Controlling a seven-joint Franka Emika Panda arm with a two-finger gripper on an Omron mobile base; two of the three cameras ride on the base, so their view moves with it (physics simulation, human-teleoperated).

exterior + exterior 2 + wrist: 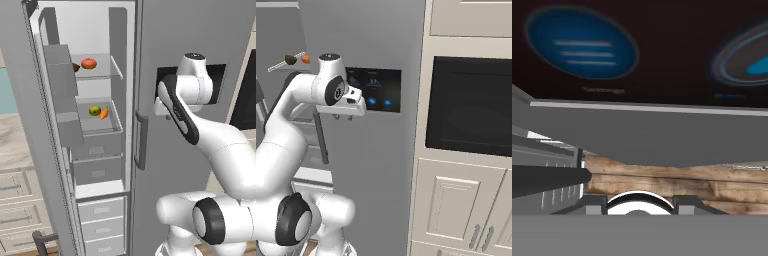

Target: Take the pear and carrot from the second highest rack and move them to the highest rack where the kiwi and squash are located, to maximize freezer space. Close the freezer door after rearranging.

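Observation:
The freezer stands open, its door (35, 150) swung out to the left. On the highest rack (100, 75) lie a dark kiwi (76, 67) and an orange squash (88, 63); the kiwi (290, 60) and squash (305, 58) also show past the arm. The second highest rack (102, 127) holds a green pear (94, 110) and an orange carrot (104, 113) side by side. My gripper (343, 118) hangs well to the right of the racks, in front of the fridge's dark display panel (376, 90). Its fingertips (594, 202) stand apart with nothing between them.
Below the racks are grey freezer drawers (97, 170). A vertical handle (141, 140) runs down the closed fridge door beside the opening. A black wall oven (471, 105) and cream cabinets (456, 205) stand to the right. Blue icons (582, 42) of the panel sit close ahead.

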